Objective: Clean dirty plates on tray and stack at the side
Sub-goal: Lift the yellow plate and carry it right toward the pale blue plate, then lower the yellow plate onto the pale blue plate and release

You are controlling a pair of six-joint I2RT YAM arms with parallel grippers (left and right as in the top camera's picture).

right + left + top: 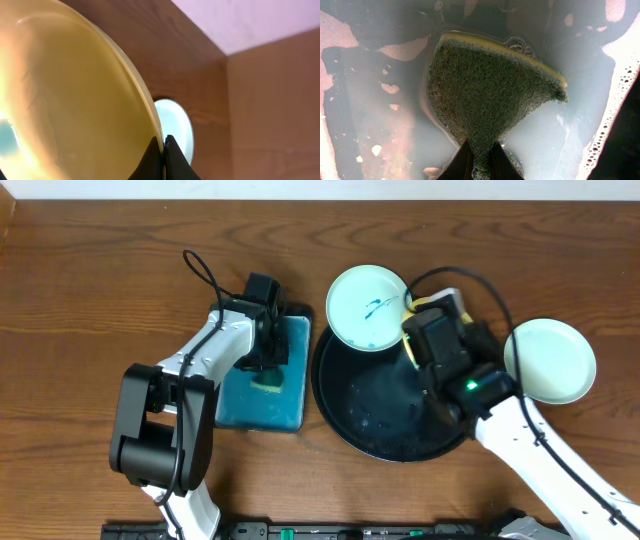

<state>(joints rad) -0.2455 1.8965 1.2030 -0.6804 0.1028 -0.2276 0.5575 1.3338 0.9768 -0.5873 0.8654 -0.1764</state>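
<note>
A brown wooden table (90,280) is shown from above, with wide bare wood left of the arms and along the far edge. The round black tray (385,430) is placed at the centre, its floor speckled with droplets. Its left rim is set just beside a rectangular teal basin (290,395), with only a narrow gap between them. A marked plate (365,305), pale with a teal scribble, is laid over the tray's upper-left rim, part on the tray and part overhanging the table near the basin's corner. A plain plate (550,360), pale and unmarked, is laid on the wood right of the tray, apart from its rim and close beside the right arm. The yellow plate (65,100) is held tilted on edge over the tray's upper-right part, its rim pinched by the clenched right gripper (164,147). A green-and-yellow sponge (490,85) is gripped at its narrow end by the closed left gripper (481,160), within the basin's soapy water.
</note>
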